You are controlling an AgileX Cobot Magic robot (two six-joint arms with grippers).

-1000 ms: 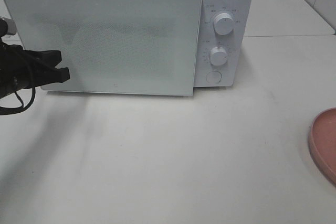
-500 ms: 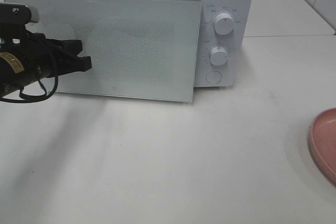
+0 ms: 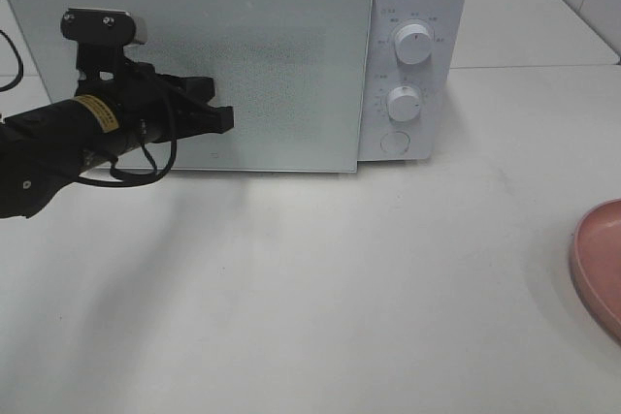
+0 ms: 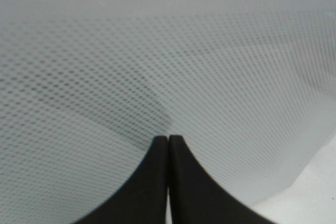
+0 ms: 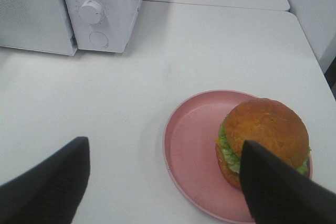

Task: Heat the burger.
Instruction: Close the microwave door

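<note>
Two closed fingertips of the left gripper (image 3: 225, 120) pressed against the microwave (image 3: 417, 7) door (image 3: 291, 65), which stood slightly ajar, while the right gripper (image 5: 165, 169) hung wide open above the burger (image 5: 262, 141) sitting on the pink dish (image 5: 191, 150) on the table (image 3: 388, 288).

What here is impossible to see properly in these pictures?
- Microwave interior: the door covers it in every view.
- Dial markings: too small to read from the high camera.
- Pink dish: cut off by that view's edge; the burger shows only in the right wrist view.
- Right gripper: outside the high view.
- Left gripper: whether it touches the door.
</note>
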